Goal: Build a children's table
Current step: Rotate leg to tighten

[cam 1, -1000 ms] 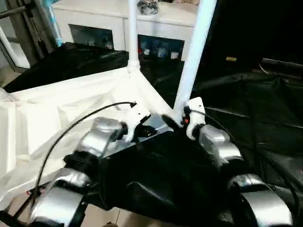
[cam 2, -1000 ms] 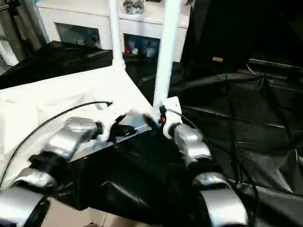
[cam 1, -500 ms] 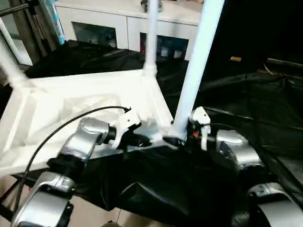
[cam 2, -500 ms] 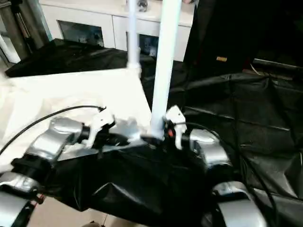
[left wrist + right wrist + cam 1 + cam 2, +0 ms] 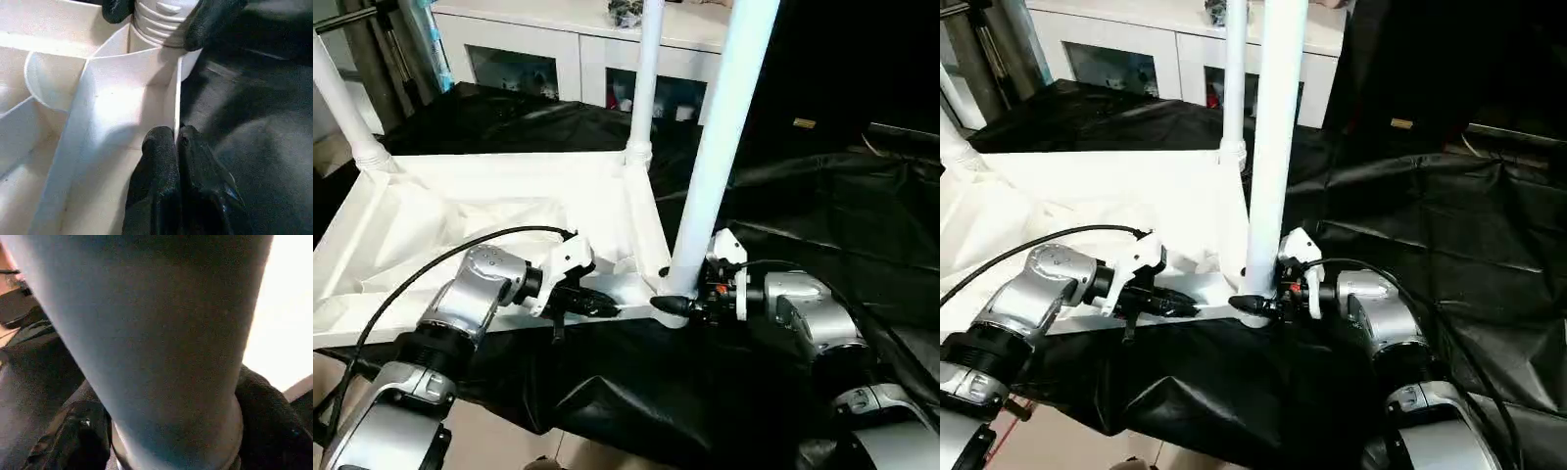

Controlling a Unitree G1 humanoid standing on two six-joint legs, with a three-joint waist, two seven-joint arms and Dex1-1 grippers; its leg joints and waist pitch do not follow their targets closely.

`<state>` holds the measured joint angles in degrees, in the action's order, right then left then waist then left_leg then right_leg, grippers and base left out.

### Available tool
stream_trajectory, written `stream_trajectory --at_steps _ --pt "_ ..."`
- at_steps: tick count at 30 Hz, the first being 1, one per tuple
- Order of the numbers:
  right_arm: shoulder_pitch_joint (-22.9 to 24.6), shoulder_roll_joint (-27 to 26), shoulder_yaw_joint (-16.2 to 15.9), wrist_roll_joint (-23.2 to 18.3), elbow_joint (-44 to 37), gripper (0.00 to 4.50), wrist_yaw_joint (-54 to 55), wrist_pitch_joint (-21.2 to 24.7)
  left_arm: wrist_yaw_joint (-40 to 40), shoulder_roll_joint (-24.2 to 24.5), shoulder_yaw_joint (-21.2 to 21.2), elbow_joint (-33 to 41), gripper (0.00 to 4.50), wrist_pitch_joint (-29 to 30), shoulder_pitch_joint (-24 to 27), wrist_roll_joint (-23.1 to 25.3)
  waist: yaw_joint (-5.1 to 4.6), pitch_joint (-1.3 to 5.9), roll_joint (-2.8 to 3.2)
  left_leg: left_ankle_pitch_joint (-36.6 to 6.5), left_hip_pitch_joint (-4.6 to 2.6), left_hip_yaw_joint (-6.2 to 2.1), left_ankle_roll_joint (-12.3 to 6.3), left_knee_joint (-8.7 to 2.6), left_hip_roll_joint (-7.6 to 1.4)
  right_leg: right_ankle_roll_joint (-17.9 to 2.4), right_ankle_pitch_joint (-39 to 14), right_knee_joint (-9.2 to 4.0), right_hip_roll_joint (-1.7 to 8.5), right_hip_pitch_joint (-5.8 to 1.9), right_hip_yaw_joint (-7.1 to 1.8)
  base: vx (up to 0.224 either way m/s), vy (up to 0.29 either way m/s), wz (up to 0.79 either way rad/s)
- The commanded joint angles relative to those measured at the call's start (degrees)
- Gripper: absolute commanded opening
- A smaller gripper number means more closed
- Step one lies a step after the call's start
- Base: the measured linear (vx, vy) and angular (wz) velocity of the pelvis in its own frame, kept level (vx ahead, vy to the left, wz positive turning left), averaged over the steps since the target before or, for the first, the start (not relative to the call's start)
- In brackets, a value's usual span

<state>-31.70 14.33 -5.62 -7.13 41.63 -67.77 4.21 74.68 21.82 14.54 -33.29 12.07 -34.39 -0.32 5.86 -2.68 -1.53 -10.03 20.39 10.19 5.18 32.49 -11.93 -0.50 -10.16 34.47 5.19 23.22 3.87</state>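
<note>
Nearest, both silver forearms reach in over the black sheet (image 5: 803, 215) that covers the work surface.

Left claw (image 5: 597, 302): fingers pressed together, pinching the thin near rim wall of the tabletop (image 5: 460, 220). The left wrist view shows the two black fingertips (image 5: 161, 147) closed on that wall edge, one on each side.

Right claw (image 5: 677, 305): fingers spread around the ridged base of the near leg (image 5: 720, 147), one on each side, right where the leg enters the near right corner socket. Whether they press firmly on it I cannot tell; they sit against it in the right wrist view.

Tabletop lies upside down on the sheet, ribbed underside up, between and just beyond the two claws.

Progress, judged: three legs stand upright in corner sockets: the near leg at the claw, a far right leg (image 5: 646, 78), a far left leg (image 5: 342, 108). The near left corner is not visible, so the fourth leg is unconfirmed. The near leg may need final seating. Afterwards the table has to be turned onto its feet.

Beyond: white cabinet (image 5: 538, 49) with glass doors.
</note>
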Motion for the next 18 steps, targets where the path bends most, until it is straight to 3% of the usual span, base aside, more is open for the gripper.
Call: stream_trajectory --at_steps 1,5,6,7,10,13,15,18 --pt "-0.61 -2.27 -0.94 0.65 2.20 2.78 3.43 0.22 -3.55 -2.62 -0.49 -0.14 0.00 -0.27 -1.98 -0.71 -0.17 3.32 0.00 -12.76 -0.46 0.18 -1.87 -3.68 -1.35 -13.37 -12.82 -3.80 2.98 -2.80 -2.28 0.000 0.000 0.00" --pt "-4.59 -7.02 3.63 2.57 11.52 2.77 25.60 -0.55 -15.12 -7.33 -2.06 -4.85 0.00 1.91 -5.18 1.46 -1.11 3.10 -0.07 -15.72 -0.67 -0.23 0.82 -4.04 -1.02 -10.61 -21.05 -4.65 3.14 -2.51 -2.29 0.000 0.000 0.00" --pt "-4.59 -7.02 3.63 2.57 11.52 2.77 25.60 -0.55 -15.12 -7.33 -2.06 -4.85 0.00 1.91 -5.18 1.46 -1.14 3.10 -0.10 -15.51 -0.58 -0.28 0.85 -4.05 -1.07 -10.28 -21.18 -4.67 3.22 -2.58 -2.31 0.000 0.000 0.00" --pt "-5.72 -9.14 5.32 2.27 14.16 2.77 33.45 0.06 -20.96 -9.75 -2.30 -6.88 0.00 2.52 -6.42 2.70 -1.16 3.19 -0.08 -14.74 -0.49 -0.23 0.56 -3.97 -1.04 -10.15 -19.97 -4.61 3.13 -2.54 -2.38 0.000 0.000 0.00" --pt "-6.91 -11.68 6.17 2.89 16.56 2.77 41.78 -0.29 -28.01 -12.92 -2.70 -9.49 0.00 2.80 -7.85 3.72 -1.11 3.37 -0.10 -14.03 -0.67 -0.01 0.08 -3.78 -0.91 -10.83 -16.68 -4.48 2.89 -2.49 -2.39 0.000 0.000 0.00" --pt "-7.67 -13.56 6.37 3.35 17.81 2.77 43.87 -2.43 -31.37 -14.84 -2.14 -11.04 0.00 1.92 -8.41 4.77 -0.90 3.40 0.09 -13.71 -0.72 0.15 -0.47 -3.65 -0.86 -10.78 -15.90 -4.56 2.87 -2.36 -2.41 0.000 0.000 0.00" --pt "-7.96 -14.01 6.29 3.59 18.31 3.32 43.88 -2.98 -31.81 -15.32 -2.13 -11.40 0.00 1.73 -8.51 4.87 -0.82 3.36 0.11 -14.02 -0.69 0.14 -0.84 -3.72 -0.87 -10.89 -15.51 -4.55 2.72 -2.41 -2.35 0.000 0.000 0.00" --pt "-8.35 -14.54 5.66 3.89 18.68 3.66 42.04 -3.74 -30.94 -15.46 -1.74 -11.16 0.00 1.35 -8.31 4.90 -1.04 3.29 0.17 -14.98 -0.26 -0.10 -0.90 -3.94 -0.87 -10.46 -16.37 -4.55 2.75 -2.68 -2.22 0.000 0.000 0.00"
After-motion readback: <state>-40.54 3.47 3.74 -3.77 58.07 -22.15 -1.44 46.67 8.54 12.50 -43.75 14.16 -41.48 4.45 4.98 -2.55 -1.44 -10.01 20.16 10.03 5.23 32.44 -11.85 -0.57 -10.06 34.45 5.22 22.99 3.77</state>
